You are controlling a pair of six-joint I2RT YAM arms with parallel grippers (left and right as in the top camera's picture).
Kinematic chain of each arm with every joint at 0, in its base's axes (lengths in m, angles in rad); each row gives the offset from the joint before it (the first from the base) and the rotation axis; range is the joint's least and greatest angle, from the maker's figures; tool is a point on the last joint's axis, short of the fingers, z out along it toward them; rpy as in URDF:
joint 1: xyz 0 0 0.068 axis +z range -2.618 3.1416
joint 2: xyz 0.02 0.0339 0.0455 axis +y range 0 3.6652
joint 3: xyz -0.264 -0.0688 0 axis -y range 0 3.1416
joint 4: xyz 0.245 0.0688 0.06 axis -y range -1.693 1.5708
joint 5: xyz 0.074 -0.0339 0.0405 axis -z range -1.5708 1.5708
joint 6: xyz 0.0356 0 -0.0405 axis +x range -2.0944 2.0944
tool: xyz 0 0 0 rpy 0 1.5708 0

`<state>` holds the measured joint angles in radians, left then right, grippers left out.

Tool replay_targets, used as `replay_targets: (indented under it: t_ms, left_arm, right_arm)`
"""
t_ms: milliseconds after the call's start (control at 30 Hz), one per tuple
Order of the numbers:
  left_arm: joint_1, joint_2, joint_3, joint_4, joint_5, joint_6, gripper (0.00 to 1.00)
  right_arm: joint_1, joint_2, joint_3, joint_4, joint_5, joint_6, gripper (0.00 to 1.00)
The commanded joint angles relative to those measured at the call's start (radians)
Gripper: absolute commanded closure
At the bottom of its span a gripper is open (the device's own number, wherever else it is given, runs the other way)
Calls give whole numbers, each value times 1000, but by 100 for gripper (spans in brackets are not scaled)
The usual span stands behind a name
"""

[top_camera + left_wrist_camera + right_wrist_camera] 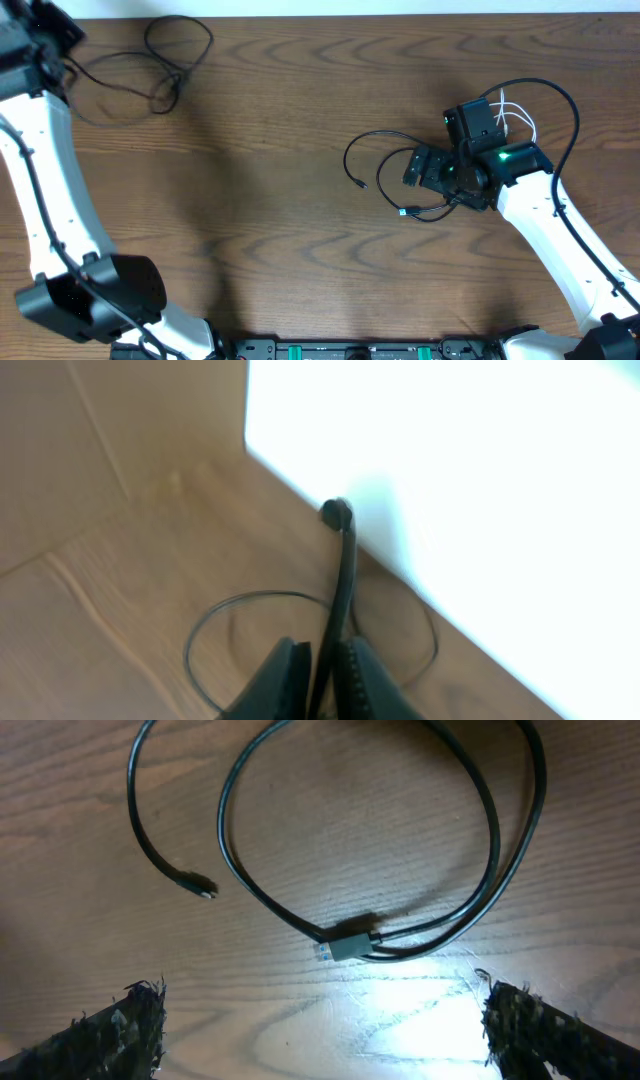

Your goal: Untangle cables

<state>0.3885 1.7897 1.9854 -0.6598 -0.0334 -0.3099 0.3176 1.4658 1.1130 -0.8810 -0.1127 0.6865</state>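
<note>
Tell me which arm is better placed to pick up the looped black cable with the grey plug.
Right. The right gripper hangs open directly above the looped black cable, with the grey plug below it. The left gripper is at the far left corner of the table, shut on another black cable.

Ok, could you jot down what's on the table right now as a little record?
Table: brown wood
Left tool: shut on left black cable, at far left corner
Right tool: open, above right black cable, holding nothing
White cable: loops beside the right tool, partly hidden
</note>
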Motion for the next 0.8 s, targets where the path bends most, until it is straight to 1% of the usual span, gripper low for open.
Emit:
replay_targets:
  t_ms: [0, 33, 67, 100, 267, 467, 633, 767]
  left_arm:
    - [2, 9, 26, -15, -148, 44, 30]
    - [2, 22, 22, -27, -158, 44, 16]
    - [2, 39, 15, -44, -159, 44, 8]
    - [2, 63, 10, -66, -158, 44, 5]
    - [1, 213, 7, -206, -158, 38, 4]
    - [1, 325, 7, -306, -137, -70, 4]
    - [1, 333, 7, -322, 15, -69, 4]
    - [1, 333, 7, -354, 220, -69, 4]
  right_arm:
    - [-2, 5, 11, -10, 1, -15, 1]
    - [-2, 5, 11, -10, 1, -15, 1]
    - [-2, 5, 11, -10, 1, -15, 1]
    - [-2, 5, 11, -9, 1, -15, 1]
    - [-2, 5, 11, -18, -3, -15, 1]
    - [-2, 5, 11, -31, -3, -15, 1]
    - [-2, 5, 11, -29, -3, -15, 1]
    - [-2, 5, 11, -22, -3, -15, 1]
